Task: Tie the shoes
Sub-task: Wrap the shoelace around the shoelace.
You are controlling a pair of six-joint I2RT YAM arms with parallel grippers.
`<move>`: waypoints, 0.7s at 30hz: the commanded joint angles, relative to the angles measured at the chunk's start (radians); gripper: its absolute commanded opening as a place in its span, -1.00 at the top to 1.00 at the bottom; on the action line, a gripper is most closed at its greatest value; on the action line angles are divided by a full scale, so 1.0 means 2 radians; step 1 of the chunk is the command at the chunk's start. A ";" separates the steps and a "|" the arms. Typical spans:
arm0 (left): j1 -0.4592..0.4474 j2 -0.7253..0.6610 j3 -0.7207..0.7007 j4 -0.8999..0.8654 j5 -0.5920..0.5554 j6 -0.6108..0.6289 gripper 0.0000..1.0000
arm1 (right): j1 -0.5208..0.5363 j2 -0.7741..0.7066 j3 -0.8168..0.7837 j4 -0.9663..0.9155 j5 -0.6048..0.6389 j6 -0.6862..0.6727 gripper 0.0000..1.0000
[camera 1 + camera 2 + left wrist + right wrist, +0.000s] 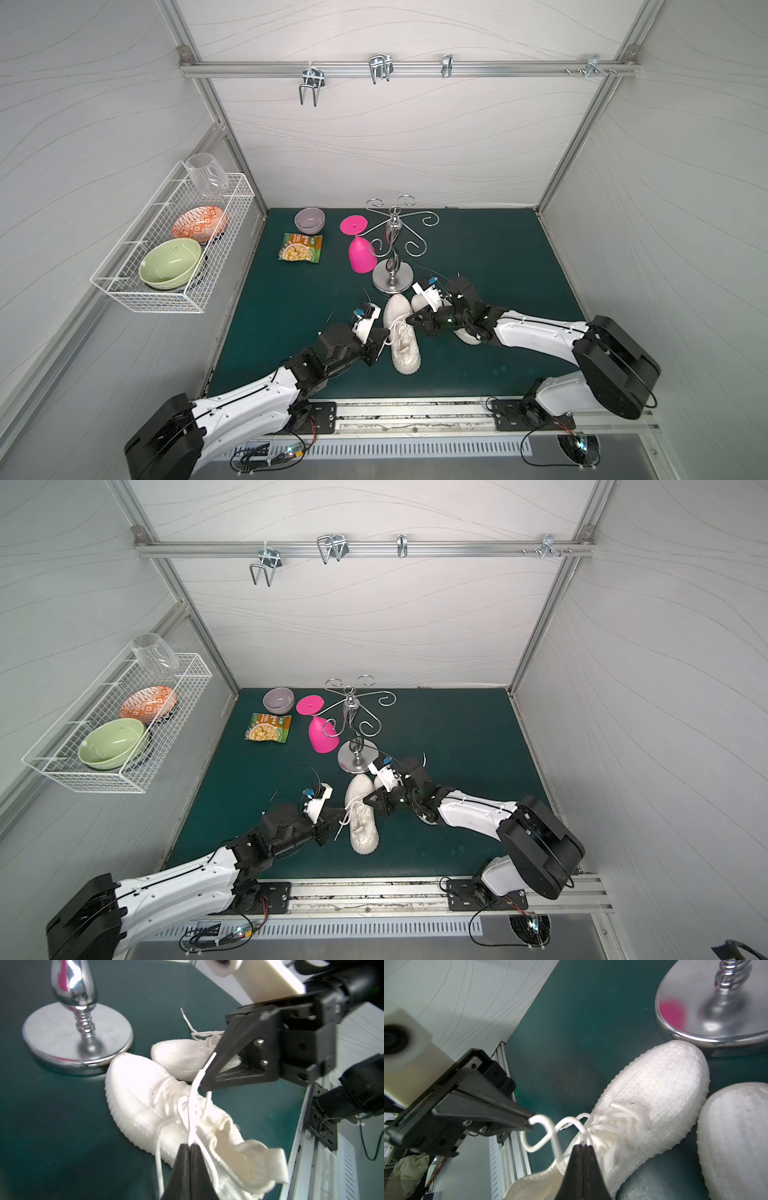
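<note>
Lower centre in the left wrist view, the left gripper (190,1146) pinches a lace (192,1103) of the near shoe (137,1097). Right of centre, the right gripper (205,1080) seems clamped on the same lace.

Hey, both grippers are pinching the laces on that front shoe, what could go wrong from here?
Both the left gripper and right gripper hold the lace only at their very tips, so it may slip out when pulled. Pulling may also drag the shoe, whose toe sits right beside the stand base.
</note>
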 commanded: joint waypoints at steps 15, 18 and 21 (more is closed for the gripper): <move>-0.100 0.143 0.125 0.036 -0.004 0.201 1.00 | -0.029 0.024 -0.002 0.044 -0.044 0.028 1.00; -0.101 0.166 0.141 0.039 0.024 0.210 1.00 | -0.031 0.024 -0.004 0.047 -0.047 0.028 1.00; -0.107 0.184 0.154 0.034 0.047 0.212 1.00 | -0.034 0.025 -0.008 0.050 -0.048 0.030 1.00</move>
